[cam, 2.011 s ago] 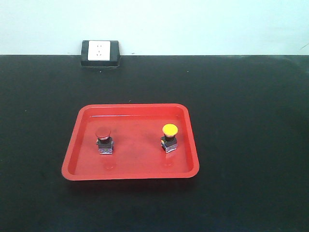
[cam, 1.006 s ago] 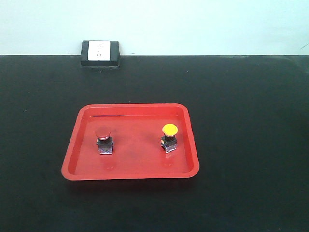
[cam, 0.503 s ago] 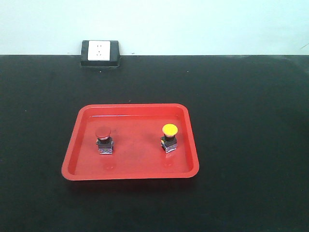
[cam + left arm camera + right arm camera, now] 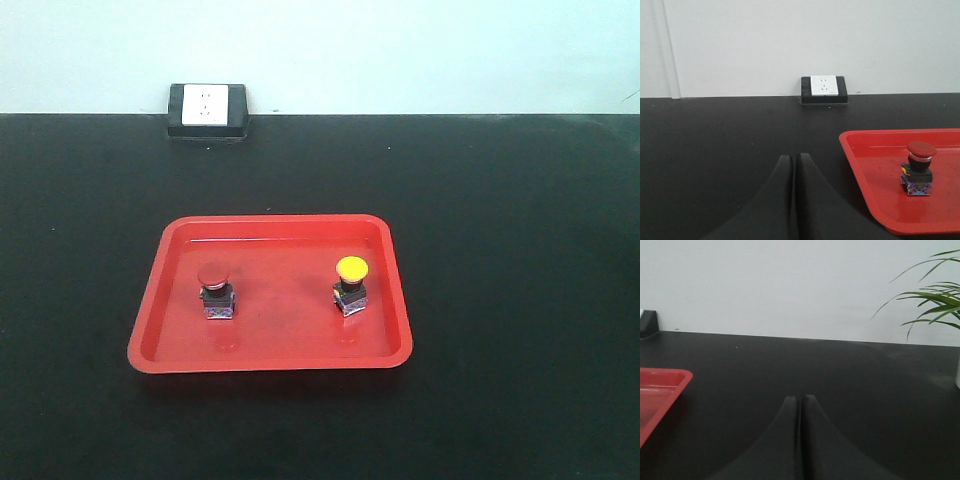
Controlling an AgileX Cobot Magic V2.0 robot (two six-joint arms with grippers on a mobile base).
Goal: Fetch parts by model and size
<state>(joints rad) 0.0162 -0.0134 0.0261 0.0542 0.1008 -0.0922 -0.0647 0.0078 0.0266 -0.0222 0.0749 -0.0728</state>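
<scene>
The red-capped switch [image 4: 215, 289] and the yellow-capped switch [image 4: 350, 284] stand upright and apart in the red tray [image 4: 270, 352] on the black worktop [image 4: 520, 250]. The left hand [image 4: 793, 165] and right hand [image 4: 800, 407] are both clenched, grasping nothing, off the tray.

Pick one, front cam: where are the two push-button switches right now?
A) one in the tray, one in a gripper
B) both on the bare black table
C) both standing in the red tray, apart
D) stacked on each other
C: the red-capped switch and the yellow-capped switch both stand upright inside the red tray, clearly apart from each other.
</scene>
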